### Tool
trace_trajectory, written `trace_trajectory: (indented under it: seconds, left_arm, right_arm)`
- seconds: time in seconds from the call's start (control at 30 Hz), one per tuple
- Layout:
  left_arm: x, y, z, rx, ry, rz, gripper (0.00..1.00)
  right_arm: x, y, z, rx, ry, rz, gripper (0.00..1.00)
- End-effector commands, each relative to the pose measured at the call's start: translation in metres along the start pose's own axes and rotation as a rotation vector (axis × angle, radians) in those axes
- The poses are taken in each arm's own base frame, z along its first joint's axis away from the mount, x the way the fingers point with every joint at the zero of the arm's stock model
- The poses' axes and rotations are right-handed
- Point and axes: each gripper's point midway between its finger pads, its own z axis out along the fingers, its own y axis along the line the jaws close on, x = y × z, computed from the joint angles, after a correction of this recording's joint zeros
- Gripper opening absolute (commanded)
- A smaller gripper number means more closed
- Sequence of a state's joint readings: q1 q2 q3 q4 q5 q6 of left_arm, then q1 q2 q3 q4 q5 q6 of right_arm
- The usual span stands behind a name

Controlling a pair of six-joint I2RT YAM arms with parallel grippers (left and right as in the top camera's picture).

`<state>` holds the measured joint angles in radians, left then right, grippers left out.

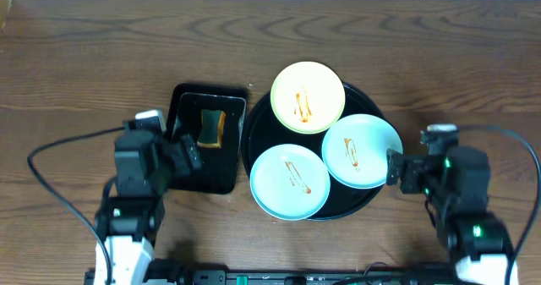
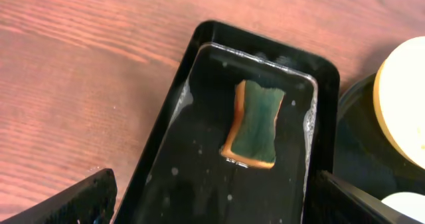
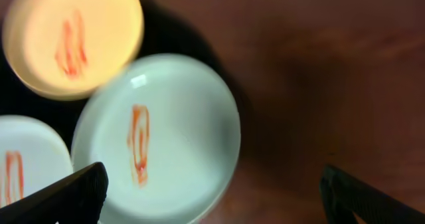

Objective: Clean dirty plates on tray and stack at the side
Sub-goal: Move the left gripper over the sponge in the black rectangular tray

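Plates on show, three of them, all crowded onto the round black tray (image 1: 357, 99) in the middle of the wooden table (image 1: 101, 57). The yellow plate (image 1: 307, 96) sits at the far side, the right-hand mint plate (image 1: 362, 150) just in front of it, and the near mint plate (image 1: 290, 181) at the front left. They're edge to edge, and every one carries a thin orange-brown streak of sauce across its face. The right-hand mint plate pokes out past the tray's rim on the right.

Over to the left gripper (image 1: 190, 156): jaws spread wide, nothing between them, hovering above the near end of the rectangular tray (image 1: 215, 162), which lies just beside the round one. From the left wrist, there's the sponge (image 2: 254, 123), green on top with an orange-brown edge, lying flat in the wet far half of that tray, well clear of the fingertips (image 2: 73, 201).

And the right gripper (image 1: 397, 168): also wide apart and empty, moving just beside the right-hand mint plate's outer edge. The right wrist view is blurred, but that plate fills the space ahead of the left finger, with bare wood ahead of the right one.
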<state>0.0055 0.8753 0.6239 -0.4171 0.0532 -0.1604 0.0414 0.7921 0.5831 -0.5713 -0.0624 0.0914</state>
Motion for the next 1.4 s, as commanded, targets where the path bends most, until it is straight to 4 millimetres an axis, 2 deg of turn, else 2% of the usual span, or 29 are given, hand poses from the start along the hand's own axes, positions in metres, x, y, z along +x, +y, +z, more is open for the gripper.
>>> trace_trajectory:
  seconds: [0.0, 0.07, 0.17, 0.33, 0.47, 0.57, 0.7, 0.9, 1.0, 1.07, 1.37]
  left_arm:
    - [-0.014, -0.003, 0.000, -0.009, 0.052, -0.012, 0.94]
    - [-0.013, -0.003, 0.002, -0.023, 0.110, -0.013, 0.94]
    - [-0.010, -0.002, 0.005, -0.036, 0.169, -0.012, 0.94]
    - [-0.013, -0.003, 0.003, -0.040, 0.183, -0.008, 0.94]
    - [-0.015, -0.003, 0.001, -0.037, 0.175, -0.014, 0.94]
    - [-0.011, -0.002, 0.001, -0.040, 0.189, -0.014, 0.94]
    - [-0.032, -0.010, 0.004, -0.005, 0.105, -0.043, 0.94]
    - [-0.072, -0.021, 0.005, 0.027, 0.010, -0.038, 0.94]
    - [-0.081, -0.023, 0.017, 0.024, 0.032, -0.020, 0.94]
    - [-0.077, -0.027, 0.029, 0.024, 0.064, 0.013, 0.93]
    - [-0.031, -0.048, 0.093, 0.028, 0.242, 0.106, 0.87]
  right_arm:
    - [-0.005, 0.002, 0.010, -0.009, 0.120, -0.020, 0.99]
    - [-0.003, 0.002, 0.017, -0.013, 0.209, -0.092, 0.99]
    - [-0.013, 0.004, 0.022, -0.023, 0.264, -0.103, 0.99]
    - [-0.038, 0.030, 0.018, -0.155, 0.248, -0.040, 0.99]
    - [-0.049, 0.031, 0.014, -0.158, 0.208, -0.047, 0.99]
    - [-0.048, 0.022, 0.016, -0.108, 0.209, -0.048, 0.99]
    - [-0.050, 0.009, 0.017, -0.032, 0.204, -0.037, 0.99]
    - [-0.053, 0.009, 0.018, -0.029, 0.191, -0.039, 0.99]
    - [-0.053, 0.009, 0.018, -0.029, 0.191, -0.039, 0.99]
    - [-0.053, 0.009, 0.018, -0.029, 0.188, -0.040, 0.99]
    - [-0.053, 0.009, 0.018, -0.029, 0.188, -0.040, 0.99]
